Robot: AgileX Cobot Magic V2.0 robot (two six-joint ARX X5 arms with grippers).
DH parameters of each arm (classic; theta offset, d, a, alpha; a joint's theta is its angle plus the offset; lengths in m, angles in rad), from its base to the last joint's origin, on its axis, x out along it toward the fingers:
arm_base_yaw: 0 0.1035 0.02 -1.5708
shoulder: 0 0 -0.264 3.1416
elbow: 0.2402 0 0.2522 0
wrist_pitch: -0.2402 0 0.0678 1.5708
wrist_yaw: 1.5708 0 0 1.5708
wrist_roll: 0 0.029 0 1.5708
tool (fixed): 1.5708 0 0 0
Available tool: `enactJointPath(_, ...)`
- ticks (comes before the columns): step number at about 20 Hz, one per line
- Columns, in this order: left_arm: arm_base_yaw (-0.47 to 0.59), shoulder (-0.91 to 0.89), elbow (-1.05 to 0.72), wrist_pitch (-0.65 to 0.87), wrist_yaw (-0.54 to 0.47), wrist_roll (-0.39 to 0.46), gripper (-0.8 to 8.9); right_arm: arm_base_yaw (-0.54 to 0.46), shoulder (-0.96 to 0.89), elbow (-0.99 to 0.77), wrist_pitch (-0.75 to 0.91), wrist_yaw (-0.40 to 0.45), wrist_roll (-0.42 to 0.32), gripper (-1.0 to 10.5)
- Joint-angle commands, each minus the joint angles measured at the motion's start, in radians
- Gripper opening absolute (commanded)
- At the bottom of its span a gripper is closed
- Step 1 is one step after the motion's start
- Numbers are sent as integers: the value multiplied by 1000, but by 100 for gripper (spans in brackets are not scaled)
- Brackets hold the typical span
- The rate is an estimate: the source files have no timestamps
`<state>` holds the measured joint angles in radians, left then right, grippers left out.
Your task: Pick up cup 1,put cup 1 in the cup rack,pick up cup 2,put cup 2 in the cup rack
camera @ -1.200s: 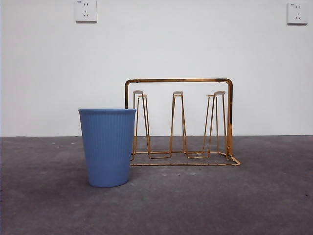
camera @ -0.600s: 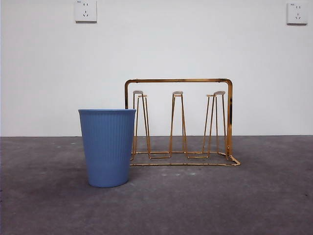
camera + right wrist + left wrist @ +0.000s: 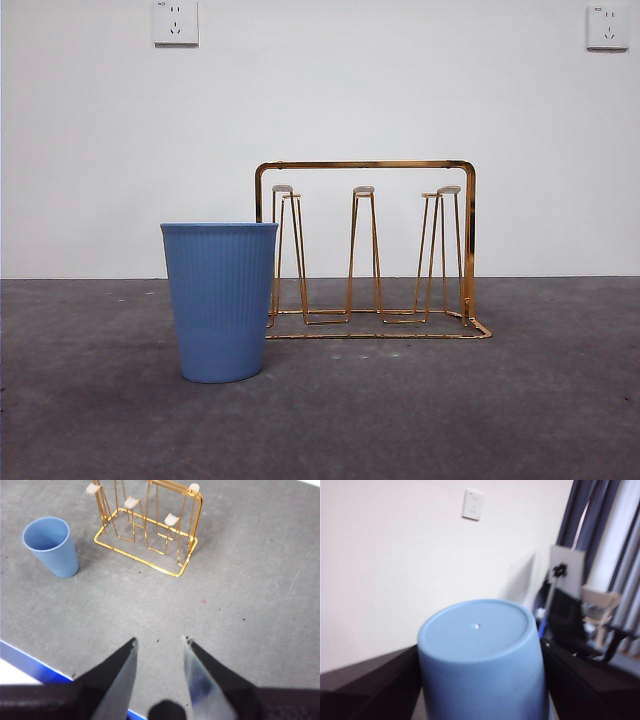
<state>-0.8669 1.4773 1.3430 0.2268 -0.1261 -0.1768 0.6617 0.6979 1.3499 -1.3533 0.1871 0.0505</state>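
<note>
left gripper: clamped on cup 1, base outward | right gripper: spread, holding nothing | cup 2: upright, left-centre, beside the cup rack

The cup rack was thin wire with a glossy gold metallic finish that caught the light along its arch, and its prongs carried pale, dull caps. Beside the rack, the standing blue cup looked like matt plastic, its wall finely ribbed from rim to base. The other blue cup showed a smooth, flat bottom with a soft sheen. The table under the rack was a dark grey, rough, speckled, matt surface.
</note>
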Motion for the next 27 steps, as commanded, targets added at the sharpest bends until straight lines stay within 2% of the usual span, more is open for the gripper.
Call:
enactJointPath(1,-3,66,-6,14,-10,102,-6,0,-2,-8,-24,3,22,157)
enactJointPath(11,-10,326,5,175,-88,98,-6,0,-2,-8,-24,3,29,157)
enactJointPath(16,-12,406,36,186,-140,100,-6,0,-2,-8,-24,3,29,157)
enactJointPath(27,-15,497,74,171,-183,129,-6,0,-2,-8,-26,-4,28,157)
